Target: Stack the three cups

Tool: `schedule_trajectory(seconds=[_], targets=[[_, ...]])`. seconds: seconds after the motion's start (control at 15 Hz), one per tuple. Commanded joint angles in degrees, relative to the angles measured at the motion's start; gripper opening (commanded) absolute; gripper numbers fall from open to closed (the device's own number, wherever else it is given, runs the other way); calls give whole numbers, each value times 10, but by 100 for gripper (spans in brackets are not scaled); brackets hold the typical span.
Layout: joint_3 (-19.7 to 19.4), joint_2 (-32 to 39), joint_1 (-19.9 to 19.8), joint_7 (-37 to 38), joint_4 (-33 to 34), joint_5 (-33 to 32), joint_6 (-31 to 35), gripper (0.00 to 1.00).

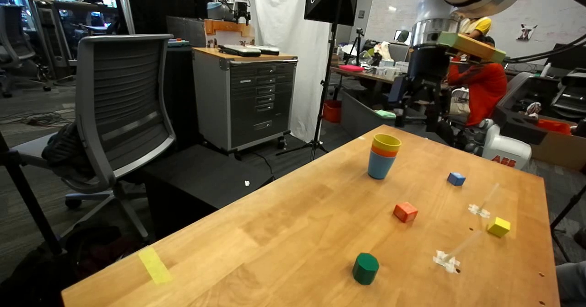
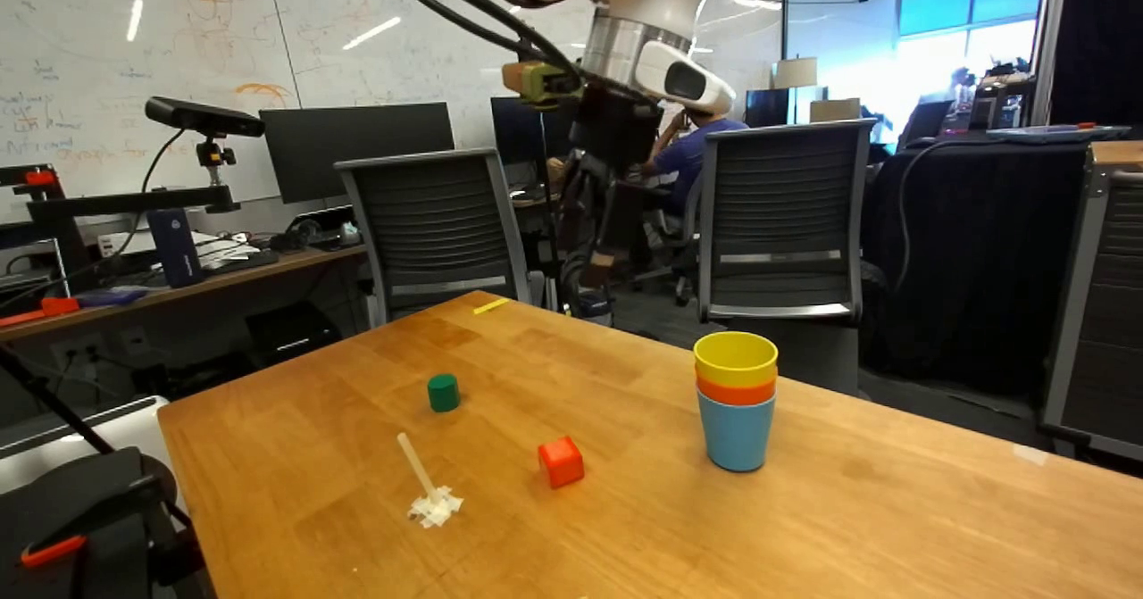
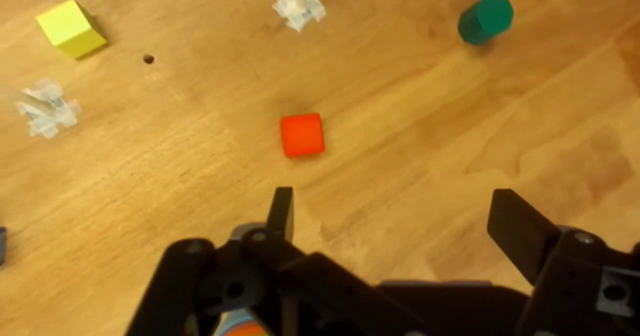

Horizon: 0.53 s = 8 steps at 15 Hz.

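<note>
From here the stacking looks finished, none left over: yellow cup (image 2: 736, 362) nested in orange cup (image 2: 736, 395), that in blue cup (image 2: 737, 436), upright on the table (image 2: 625, 545), the gripper (image 3: 392, 201) clear with jaws spread around nothing, though how deep the cups seat I can't tell.

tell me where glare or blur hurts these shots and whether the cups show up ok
In an exterior view, light streaks glare off the whiteboard and the window is partly washed out; in both exterior views the cups read clearly; in the wrist view, the tabletop and green block look soft, the claw looks dark, and only a sliver of cup shows.
</note>
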Motion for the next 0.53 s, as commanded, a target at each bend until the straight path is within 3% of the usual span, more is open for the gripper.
schedule_trajectory(seconds=[0.0, 0.47], targets=[[0, -87, 19, -74, -141, -50, 7, 100], [8, -197, 74, -95, -355, -208, 57, 100]])
